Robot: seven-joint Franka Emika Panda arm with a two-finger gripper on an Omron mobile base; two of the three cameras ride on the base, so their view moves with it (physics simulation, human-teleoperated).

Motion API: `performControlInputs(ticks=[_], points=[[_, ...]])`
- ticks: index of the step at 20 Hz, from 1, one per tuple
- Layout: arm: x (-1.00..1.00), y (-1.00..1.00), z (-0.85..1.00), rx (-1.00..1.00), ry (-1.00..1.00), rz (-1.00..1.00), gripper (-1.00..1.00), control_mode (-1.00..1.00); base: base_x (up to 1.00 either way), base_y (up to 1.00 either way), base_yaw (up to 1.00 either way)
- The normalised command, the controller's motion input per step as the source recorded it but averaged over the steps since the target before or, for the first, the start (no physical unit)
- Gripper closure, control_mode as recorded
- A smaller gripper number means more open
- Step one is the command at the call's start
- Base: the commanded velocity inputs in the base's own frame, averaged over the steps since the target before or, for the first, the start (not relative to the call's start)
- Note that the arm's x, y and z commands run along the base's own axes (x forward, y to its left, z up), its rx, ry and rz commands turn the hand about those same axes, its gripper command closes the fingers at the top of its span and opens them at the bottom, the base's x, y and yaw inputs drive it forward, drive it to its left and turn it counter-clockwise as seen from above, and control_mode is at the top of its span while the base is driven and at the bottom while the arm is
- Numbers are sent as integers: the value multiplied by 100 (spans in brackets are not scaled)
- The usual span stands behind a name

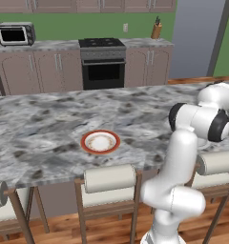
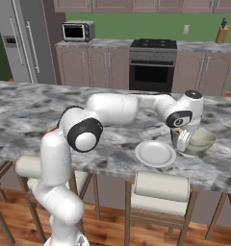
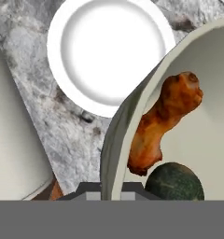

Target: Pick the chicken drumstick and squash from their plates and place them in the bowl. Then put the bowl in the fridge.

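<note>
Marbled counter (image 2: 50, 120) bears glossy bowl (image 2: 201, 141), round plate (image 2: 155, 153).

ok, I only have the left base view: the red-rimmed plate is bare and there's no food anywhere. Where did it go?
Observer: Both pieces are in the bowl. The chicken drumstick and the squash lie inside it.
Operator: And the end effector?
Observer: The end effector is at the bowl's near rim, shut on it, with the rim between its tips.
Operator: Anything next to the bowl?
Observer: A plain white plate, bare, sits close beside it on the counter.
</note>
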Motion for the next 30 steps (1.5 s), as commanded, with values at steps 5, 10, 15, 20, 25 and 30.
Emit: performControlInputs(ticks=[5,10,15,20,25,30], points=[[-12,52,40,-8,-10,30,100,-100,0,0,0],[-17,58,33,-7,-11,20,100,-100,0,0,0],[-27,66,19,-9,-14,6,100,-100,0,0,0],[-5,72,20,-14,-3,0,100,-100,0,0,0],[-4,77,15,-14,-1,0,100,-100,0,0,0],[-11,68,21,-1,0,0,100,-100,0,0,0]])
